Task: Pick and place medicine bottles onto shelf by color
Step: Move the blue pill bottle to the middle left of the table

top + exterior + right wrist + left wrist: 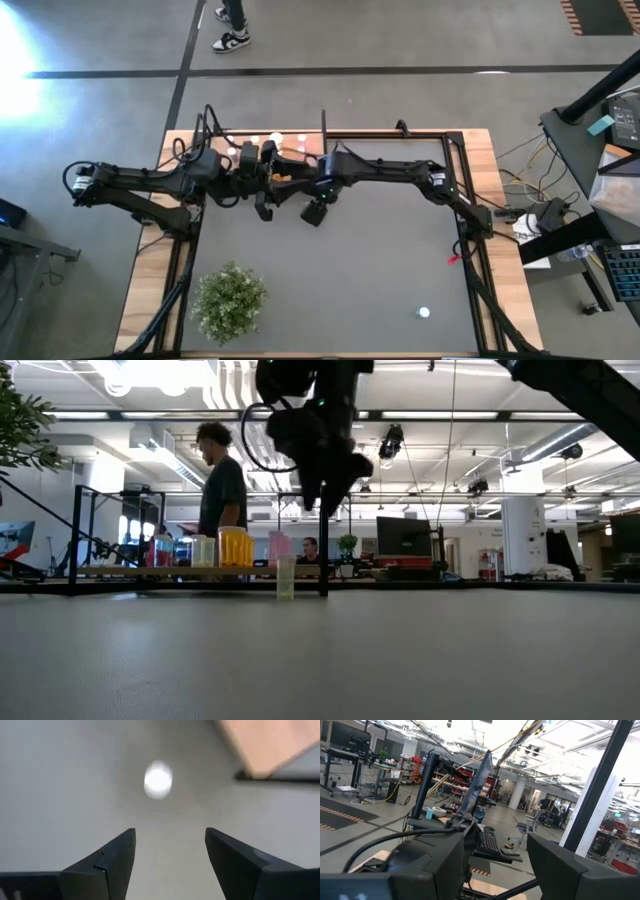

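My right gripper point(315, 212) point(318, 505) hangs open, fingers pointing down, above a small pale bottle point(286, 576) that stands upright on the dark tabletop just in front of the shelf. Its white cap point(158, 780) shows beyond the open fingers point(170, 865), which do not touch it. The light-wood shelf point(120, 571) point(300, 142) carries several white-capped bottles, among them a red one point(160, 550), a pale one point(203, 550) and an orange one point(235, 547). My left gripper point(495, 870) is held open, high over the shelf and pointing slightly upward. Another white-capped bottle point(424, 313) stands near the table's front right.
A green bushy plant point(230, 300) stands at the near left of the table. Thin black rods point(324, 535) rise at the shelf's edges, close to my right gripper. A person point(222, 480) stands beyond the far edge. The dark tabletop point(380, 260) stretches right and near.
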`<state>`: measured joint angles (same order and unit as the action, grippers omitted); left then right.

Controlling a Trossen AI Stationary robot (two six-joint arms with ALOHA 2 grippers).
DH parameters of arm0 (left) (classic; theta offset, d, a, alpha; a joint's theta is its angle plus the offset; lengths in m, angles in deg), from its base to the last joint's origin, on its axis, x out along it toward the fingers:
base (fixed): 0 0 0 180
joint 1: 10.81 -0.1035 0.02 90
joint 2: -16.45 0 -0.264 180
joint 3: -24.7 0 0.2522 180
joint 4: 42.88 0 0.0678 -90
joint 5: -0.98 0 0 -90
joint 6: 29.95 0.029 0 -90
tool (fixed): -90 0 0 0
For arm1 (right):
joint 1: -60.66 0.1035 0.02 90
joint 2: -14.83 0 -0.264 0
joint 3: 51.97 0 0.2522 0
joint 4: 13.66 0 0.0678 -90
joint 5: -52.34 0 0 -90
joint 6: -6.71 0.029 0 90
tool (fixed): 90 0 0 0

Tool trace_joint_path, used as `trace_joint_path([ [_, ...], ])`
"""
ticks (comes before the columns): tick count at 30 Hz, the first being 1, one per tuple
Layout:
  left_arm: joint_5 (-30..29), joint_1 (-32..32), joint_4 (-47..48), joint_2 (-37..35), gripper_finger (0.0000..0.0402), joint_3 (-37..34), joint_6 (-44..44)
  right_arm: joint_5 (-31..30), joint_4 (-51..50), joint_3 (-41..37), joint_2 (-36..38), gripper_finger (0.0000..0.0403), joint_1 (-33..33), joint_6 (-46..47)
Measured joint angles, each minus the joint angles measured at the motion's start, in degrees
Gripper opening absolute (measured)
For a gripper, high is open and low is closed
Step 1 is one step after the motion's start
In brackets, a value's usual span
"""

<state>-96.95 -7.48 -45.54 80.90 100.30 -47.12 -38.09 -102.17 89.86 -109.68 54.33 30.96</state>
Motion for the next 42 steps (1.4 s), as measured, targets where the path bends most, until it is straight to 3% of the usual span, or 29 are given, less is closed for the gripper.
trace_joint_path([
  [4, 2.0, 0.0, -0.1, 0.0, 0.0203, 0.0, -0.4, -1.4, -7.6, -0.3, 0.8, 0.0231, 1.6, -2.0],
  [9, 2.3, 0.0, -0.1, 0.0, 0.0203, 0.0, -0.4, -10.4, -14.9, -2.0, 1.8, 0.0231, 3.6, -3.1],
  [14, -0.1, 0.0, -0.1, 0.0, 0.0203, 0.0, -0.5, -10.9, -14.7, -7.4, 6.0, 0.0231, 6.9, -4.8],
  [20, -0.2, 0.0, -0.2, 0.0, 0.0203, 0.0, -0.5, -10.7, -10.3, -22.5, 18.1, 0.0231, 9.8, -4.5],
  [24, -1.2, 0.0, -0.2, 0.0, 0.0203, 0.0, -0.6, -6.0, -2.9, -36.8, 29.7, 0.0231, 12.2, -1.3],
  [34, -8.0, 0.1, -0.2, 0.8, 0.0203, 0.0, -0.5, 2.5, 6.9, -66.2, 55.2, 0.0231, 26.5, 33.5],
  [38, -9.9, 0.1, -0.3, 2.3, 0.0203, 0.0, -0.6, 3.0, 11.9, -73.8, 60.9, 0.0231, 34.1, 50.9],
  [42, -10.4, 0.1, -2.0, 4.7, 0.0203, 0.0, -1.4, 3.0, 19.8, -79.1, 62.9, 0.0231, 41.4, 59.2],
])
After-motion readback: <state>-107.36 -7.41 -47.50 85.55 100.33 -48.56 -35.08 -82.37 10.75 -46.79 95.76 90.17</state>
